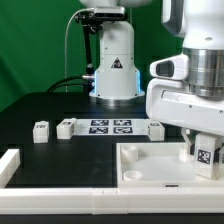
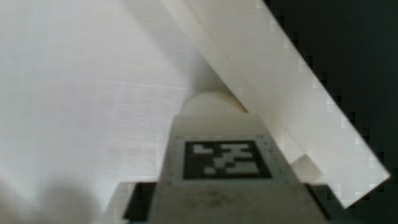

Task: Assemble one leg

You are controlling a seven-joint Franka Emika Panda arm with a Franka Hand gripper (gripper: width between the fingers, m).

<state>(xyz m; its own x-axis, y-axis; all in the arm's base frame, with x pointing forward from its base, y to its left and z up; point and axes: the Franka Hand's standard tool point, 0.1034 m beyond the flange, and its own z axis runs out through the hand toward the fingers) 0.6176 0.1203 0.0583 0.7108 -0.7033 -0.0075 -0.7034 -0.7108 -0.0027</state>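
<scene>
My gripper (image 1: pixel 207 160) is shut on a leg (image 1: pixel 207 154), a small white block with a black-and-white tag. It holds the leg upright over the near right corner of the large white tabletop (image 1: pixel 150 166), at the exterior view's right. In the wrist view the leg (image 2: pixel 224 158) sits between my two dark fingers (image 2: pixel 146 198), with its rounded tip pointing at the tabletop's inner surface (image 2: pixel 89 100) beside the raised rim (image 2: pixel 267 70). I cannot tell whether the tip touches the tabletop. My gripper also shows in the wrist view (image 2: pixel 224 200).
Two loose legs (image 1: pixel 41 130) (image 1: pixel 66 127) lie on the black table at the exterior view's left, and another (image 1: pixel 155 126) lies beside the marker board (image 1: pixel 110 126). A white fence (image 1: pixel 60 205) runs along the front and left. The robot base (image 1: pixel 115 70) stands behind.
</scene>
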